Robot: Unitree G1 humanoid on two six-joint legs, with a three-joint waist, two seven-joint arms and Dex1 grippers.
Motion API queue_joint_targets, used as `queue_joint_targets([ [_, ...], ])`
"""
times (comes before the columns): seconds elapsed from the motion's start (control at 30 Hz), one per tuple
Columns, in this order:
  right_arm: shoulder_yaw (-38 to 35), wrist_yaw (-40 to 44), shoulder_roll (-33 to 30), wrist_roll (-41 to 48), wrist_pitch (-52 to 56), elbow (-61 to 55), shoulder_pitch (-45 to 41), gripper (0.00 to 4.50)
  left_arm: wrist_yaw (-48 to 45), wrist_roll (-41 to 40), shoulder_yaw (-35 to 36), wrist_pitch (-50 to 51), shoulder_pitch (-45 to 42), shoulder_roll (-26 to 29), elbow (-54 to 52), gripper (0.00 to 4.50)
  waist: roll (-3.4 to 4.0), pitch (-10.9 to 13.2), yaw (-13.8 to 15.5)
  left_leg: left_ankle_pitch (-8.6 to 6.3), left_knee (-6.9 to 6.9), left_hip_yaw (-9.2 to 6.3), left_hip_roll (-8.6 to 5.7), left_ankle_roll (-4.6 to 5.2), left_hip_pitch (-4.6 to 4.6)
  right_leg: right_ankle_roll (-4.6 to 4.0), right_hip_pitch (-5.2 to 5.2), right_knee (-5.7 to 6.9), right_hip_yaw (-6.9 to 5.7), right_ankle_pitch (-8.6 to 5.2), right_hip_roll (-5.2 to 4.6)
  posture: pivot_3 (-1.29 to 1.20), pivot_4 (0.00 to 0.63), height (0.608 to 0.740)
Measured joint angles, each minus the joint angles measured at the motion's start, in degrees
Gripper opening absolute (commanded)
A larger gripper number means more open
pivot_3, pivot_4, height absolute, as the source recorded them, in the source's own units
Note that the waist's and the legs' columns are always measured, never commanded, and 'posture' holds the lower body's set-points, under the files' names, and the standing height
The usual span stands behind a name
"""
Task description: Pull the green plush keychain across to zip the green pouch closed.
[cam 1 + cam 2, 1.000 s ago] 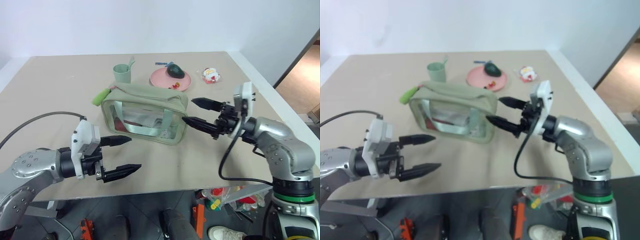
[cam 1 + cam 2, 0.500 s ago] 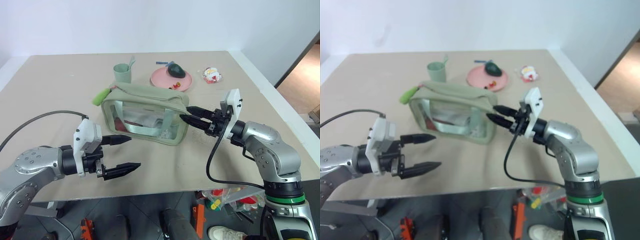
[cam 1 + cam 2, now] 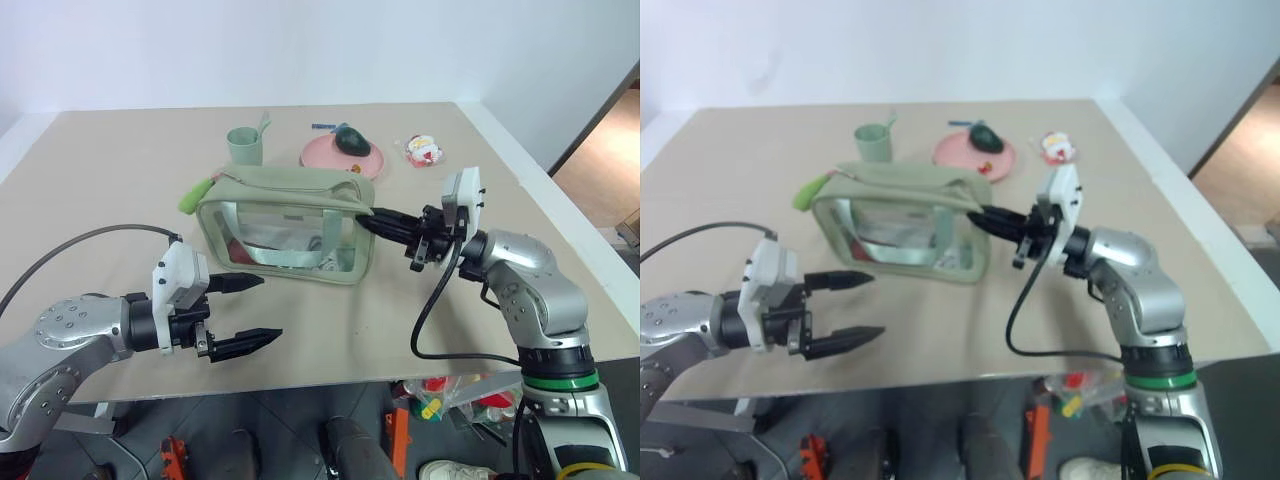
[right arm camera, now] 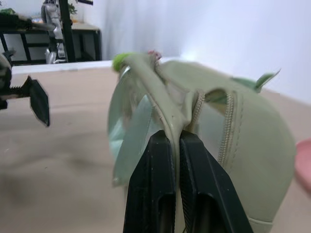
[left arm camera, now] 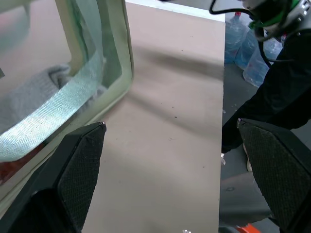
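One table (image 3: 120, 170), beige top, carrying all items listed. No brand, label or writing can be read on anything.

One green pouch (image 3: 290, 225), boxy sage fabric with a clear side window, standing near the middle of the table, window toward the front edge. A pale strap and some reddish contents show through the window. Top zipper runs along its length.

One green plush keychain (image 3: 197, 193), bright lime, hanging at the pouch's end toward the table's left edge, resting just beside the pouch corner.

One right gripper (image 3: 368, 218), its two black fingers (image 4: 160, 184) pressed together and pinching a fold of fabric at the pouch's end toward the table's right edge, next to the zipper end.

One left gripper (image 3: 240, 312), fingers spread wide apart and holding nothing, hanging near the front edge of the table, close to the pouch's window side but apart from it.

One pale green cup (image 3: 244, 146), upright, toward the back edge, with something slim standing in it.

One pink plate (image 3: 330, 158), beside the cup toward the right, bearing one dark green rounded object (image 3: 350, 141).

One small red-and-white item (image 3: 422, 151), near the back right corner, details too small to tell.
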Motion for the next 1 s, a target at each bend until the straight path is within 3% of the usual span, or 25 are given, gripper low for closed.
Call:
queue_joint_targets([
  [0.17, 0.0, 6.3, -1.4, -0.9, -5.5, 8.1, -1.3, 0.02, -0.3, 1.2, -0.3, 0.0, 0.1, 0.0, 0.0, 4.5, 0.01, 0.0, 0.1, -0.01, -0.02, 0.0, -0.01, 0.01, -0.01, 0.12, -0.01, 0.0, 0.0, 0.06, -0.01, 0.0, 0.15, 0.74],
  [0.53, 0.1, 11.0, -2.8, -2.3, -10.2, 11.6, -0.7, 0.02, -0.3, 1.8, -0.3, 0.0, 0.4, 0.0, -0.1, 4.5, 0.01, 0.0, 0.0, -0.01, 0.0, -0.01, 0.02, 0.01, 0.04, 0.13, 0.02, 0.02, -0.01, 0.09, 0.02, 0.0, 0.15, 0.74],
  [0.8, 0.7, 13.8, -4.0, -7.0, -17.1, 19.7, -5.5, 0.02, 1.1, 2.6, -0.2, 0.1, -0.8, -1.0, 0.6, 4.5, 0.0, 0.0, 0.1, 0.0, 0.08, 0.01, 0.0, 0.01, 0.04, 0.03, 0.05, 0.02, 0.0, 0.06, 0.01, 0.0, 0.15, 0.74],
  [1.0, 0.9, 13.0, -3.6, -7.9, -18.1, 20.0, -5.6, 0.02, 10.5, -4.8, 7.7, 4.6, -1.2, -4.5, 2.8, 4.5, 0.0, 0.0, 0.0, 0.0, 0.05, -0.01, 0.05, 0.01, 0.05, 0.27, 0.04, 0.03, -0.01, 0.2, 0.03, 0.0, 0.15, 0.74],
])
